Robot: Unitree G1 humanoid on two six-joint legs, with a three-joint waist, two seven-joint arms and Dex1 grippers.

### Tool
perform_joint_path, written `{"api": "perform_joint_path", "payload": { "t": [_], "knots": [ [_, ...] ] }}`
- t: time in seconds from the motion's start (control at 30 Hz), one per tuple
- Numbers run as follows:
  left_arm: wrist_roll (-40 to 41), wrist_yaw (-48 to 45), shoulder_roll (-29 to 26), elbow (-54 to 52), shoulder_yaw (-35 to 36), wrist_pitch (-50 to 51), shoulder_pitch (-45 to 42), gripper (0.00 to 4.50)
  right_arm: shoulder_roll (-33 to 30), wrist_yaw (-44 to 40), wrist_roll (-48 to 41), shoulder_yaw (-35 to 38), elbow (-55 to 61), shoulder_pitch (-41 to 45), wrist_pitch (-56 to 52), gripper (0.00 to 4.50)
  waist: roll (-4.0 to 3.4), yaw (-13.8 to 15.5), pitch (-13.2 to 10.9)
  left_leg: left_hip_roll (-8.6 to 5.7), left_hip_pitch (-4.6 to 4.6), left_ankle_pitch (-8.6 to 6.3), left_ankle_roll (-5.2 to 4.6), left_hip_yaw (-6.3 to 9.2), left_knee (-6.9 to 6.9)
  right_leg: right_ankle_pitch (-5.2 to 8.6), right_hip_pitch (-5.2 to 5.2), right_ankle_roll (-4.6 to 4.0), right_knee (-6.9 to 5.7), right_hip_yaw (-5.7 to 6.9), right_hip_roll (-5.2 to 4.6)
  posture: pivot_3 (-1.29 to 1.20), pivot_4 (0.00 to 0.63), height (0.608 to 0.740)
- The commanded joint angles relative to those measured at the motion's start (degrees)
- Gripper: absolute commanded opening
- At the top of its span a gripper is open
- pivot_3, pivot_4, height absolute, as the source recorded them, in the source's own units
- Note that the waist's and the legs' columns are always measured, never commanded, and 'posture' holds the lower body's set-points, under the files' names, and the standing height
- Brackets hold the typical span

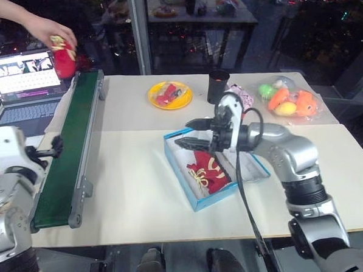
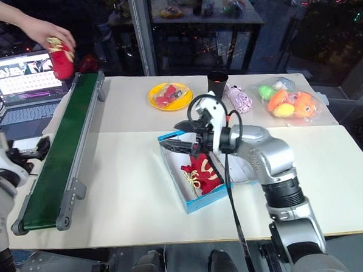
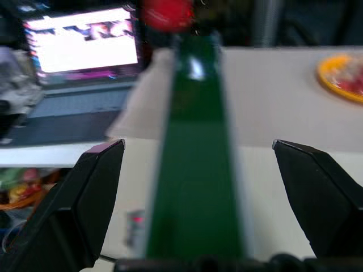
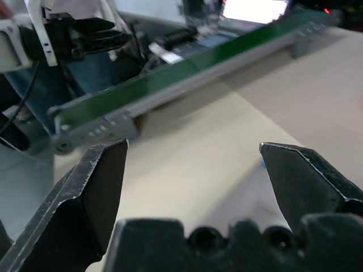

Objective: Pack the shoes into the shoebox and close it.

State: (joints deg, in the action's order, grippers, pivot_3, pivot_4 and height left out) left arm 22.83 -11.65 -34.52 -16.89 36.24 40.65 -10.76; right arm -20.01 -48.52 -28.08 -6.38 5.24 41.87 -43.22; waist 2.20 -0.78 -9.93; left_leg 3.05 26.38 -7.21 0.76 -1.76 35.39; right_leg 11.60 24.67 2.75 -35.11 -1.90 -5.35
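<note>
The light blue shoebox [image 1: 216, 199] lies open at the table's middle, white inside, and its lid is mostly hidden under my right arm. One red shoe [image 1: 209, 171] with yellow laces rests in it. A person's hand holds a second red shoe [image 1: 63, 57] above the far end of the green conveyor belt [image 1: 70, 157]. My right gripper [image 1: 182, 133] hovers open over the box's far left corner, pointing left, with nothing between its fingers. My left gripper [image 1: 55, 147] is open and empty beside the belt's left edge, and the belt runs away between its fingers [image 3: 91, 192].
A laptop [image 1: 20, 77] sits left of the belt's far end. At the back of the table stand a yellow plate [image 1: 170, 95] with red items, a black cup [image 1: 218, 86] and a clear bag of toy fruit [image 1: 289, 100]. Bare tabletop lies between belt and box.
</note>
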Motion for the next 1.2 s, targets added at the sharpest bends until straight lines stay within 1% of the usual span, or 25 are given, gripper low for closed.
{"api": "perform_joint_path", "payload": {
  "t": [0.03,0.23,0.33,0.37,0.53,0.8,0.9,1.03,1.2],
  "knots": [
    [-0.84,-1.44,0.3,1.96,0.3,-5.03,1.13,4.5,1.18,1.93,1.89,-0.62,0.69,0.59,3.68,4.42,0.01,0.13,0.0,0.0,0.01,0.0,0.0,0.0,-0.01,0.0,0.01,0.0,0.0,0.0,0.0,0.0,0.15,0.736],
    [-2.73,0.47,3.5,5.26,-2.9,-8.14,1.23,4.5,3.46,4.26,2.69,-0.65,0.21,1.2,4.5,4.42,0.03,0.07,0.02,0.03,0.01,0.0,0.02,-0.04,-0.07,-0.03,0.08,-0.02,-0.06,0.0,0.02,0.0,0.15,0.736],
    [-3.48,0.62,3.94,7.83,-3.91,-9.62,0.06,4.5,4.05,4.71,3.09,-1.29,0.26,1.46,4.62,4.42,0.04,0.02,0.02,0.02,0.01,0.0,0.02,-0.04,-0.08,-0.05,0.1,0.01,-0.07,0.0,0.03,0.0,0.15,0.736],
    [-3.59,0.69,3.88,8.86,-3.99,-10.13,-0.43,4.5,4.21,4.84,3.13,-1.48,0.41,1.51,4.56,4.42,0.04,0.02,0.02,0.03,0.01,0.0,0.02,-0.04,-0.08,-0.14,0.12,0.17,-0.08,0.0,0.03,0.0,0.15,0.736],
    [-4.75,0.28,2.51,14.41,-5.12,-12.25,-3.89,4.5,3.77,4.11,3.49,-2.99,2.15,1.33,4.58,4.42,0.04,0.01,0.02,0.02,0.01,0.01,0.02,-0.04,-0.11,-0.2,0.15,0.27,-0.1,0.0,0.05,0.0,0.15,0.736],
    [-5.72,-1.08,1.89,16.82,-9.12,-13.13,-8.55,4.5,1.4,4.2,4.6,-2.63,3.68,-0.16,5.14,4.42,0.06,0.08,0.03,0.02,0.02,0.02,0.04,-0.04,-0.11,-0.21,0.13,0.3,-0.09,0.0,0.04,0.0,0.15,0.736],
    [-5.74,-1.04,0.76,19.47,-9.4,-13.28,-11.47,4.5,0.35,5.73,6.07,-2.37,3.62,-0.43,5.36,4.42,0.06,0.04,0.03,0.03,0.02,0.02,0.04,-0.05,-0.11,-0.21,0.15,0.3,-0.1,0.0,0.06,0.0,0.15,0.736],
    [-6.03,-1.1,-0.34,23.1,-10.43,-13.59,-15.32,4.5,-1.53,9.26,12.33,-4.61,1.12,-0.71,7.96,4.42,0.07,0.03,0.04,0.02,0.02,0.04,0.05,-0.04,-0.12,-0.21,0.18,0.31,-0.15,0.0,0.06,0.0,0.15,0.736],
    [-7.5,-2.55,-1.86,31.41,-12.24,-17.26,-21.57,4.5,-0.46,9.65,11.99,-4.05,1.92,-1.56,7.06,4.42,0.09,0.01,0.02,0.02,0.02,0.06,0.04,-0.06,-0.16,-0.21,0.19,0.32,-0.14,-0.02,0.08,0.0,0.15,0.736]
  ]
}}
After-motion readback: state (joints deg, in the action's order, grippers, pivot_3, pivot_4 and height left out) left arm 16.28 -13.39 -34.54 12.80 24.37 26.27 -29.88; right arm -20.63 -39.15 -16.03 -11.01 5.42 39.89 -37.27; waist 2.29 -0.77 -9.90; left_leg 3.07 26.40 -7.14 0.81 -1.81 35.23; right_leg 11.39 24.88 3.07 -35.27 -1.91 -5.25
